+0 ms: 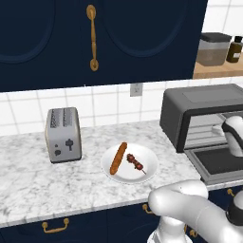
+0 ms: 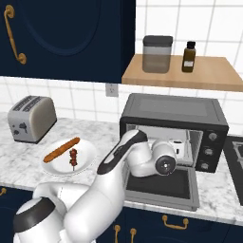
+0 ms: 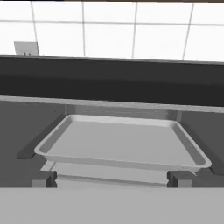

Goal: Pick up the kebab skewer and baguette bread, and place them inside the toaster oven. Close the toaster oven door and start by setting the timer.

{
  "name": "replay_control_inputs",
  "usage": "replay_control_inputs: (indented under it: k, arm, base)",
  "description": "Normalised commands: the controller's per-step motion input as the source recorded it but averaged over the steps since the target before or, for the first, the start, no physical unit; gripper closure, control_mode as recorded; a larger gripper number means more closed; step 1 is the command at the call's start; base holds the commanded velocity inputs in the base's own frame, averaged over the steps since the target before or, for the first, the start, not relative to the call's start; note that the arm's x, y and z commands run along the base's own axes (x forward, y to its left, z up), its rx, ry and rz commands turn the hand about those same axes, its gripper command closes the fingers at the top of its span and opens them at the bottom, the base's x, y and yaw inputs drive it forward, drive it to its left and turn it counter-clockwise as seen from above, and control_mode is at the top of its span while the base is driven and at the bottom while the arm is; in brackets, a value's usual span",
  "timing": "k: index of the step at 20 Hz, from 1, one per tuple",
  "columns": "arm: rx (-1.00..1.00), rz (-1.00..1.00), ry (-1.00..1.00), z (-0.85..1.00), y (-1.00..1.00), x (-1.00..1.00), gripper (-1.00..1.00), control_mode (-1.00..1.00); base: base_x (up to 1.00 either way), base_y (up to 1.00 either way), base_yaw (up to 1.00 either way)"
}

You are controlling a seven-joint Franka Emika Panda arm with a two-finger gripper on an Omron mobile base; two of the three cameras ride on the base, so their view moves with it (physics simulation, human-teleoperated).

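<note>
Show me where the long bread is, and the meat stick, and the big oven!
baguette bread (image 1: pixel 118 158): left base view, middle of the loaf on the plate.
kebab skewer (image 1: pixel 135 163): left base view, the meat chunks.
toaster oven (image 2: pixel 171 107): right base view, its dark top panel.

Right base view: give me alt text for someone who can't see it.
The white arm reaches its open claw into the open toaster oven, whose door lies folded down. To the left, a white plate holds the baguette bread and kebab skewer.
</note>
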Motion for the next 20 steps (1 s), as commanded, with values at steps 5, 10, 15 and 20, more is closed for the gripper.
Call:
replay_control_inputs:
  k: [5, 10, 15, 20]
  arm:
    - [0.01, 0.0, 0.0, -0.41, 0.0, 0.15, -1.0, -1.0]
    - [0.04, -0.02, 0.0, 0.0, -0.02, 0.49, -1.0, -1.0]
    - [0.02, -0.03, 0.0, 0.0, -0.03, 0.54, -1.0, -1.0]
    - [0.0, 0.0, 0.0, -0.39, -0.15, 0.1, -1.0, -1.0]
  base:
    - [0.0, 0.0, 0.0]
    - [0.0, 0.0, 0.0]
    - [0.0, 0.0, 0.0]
    - [0.0, 0.0, 0.0]
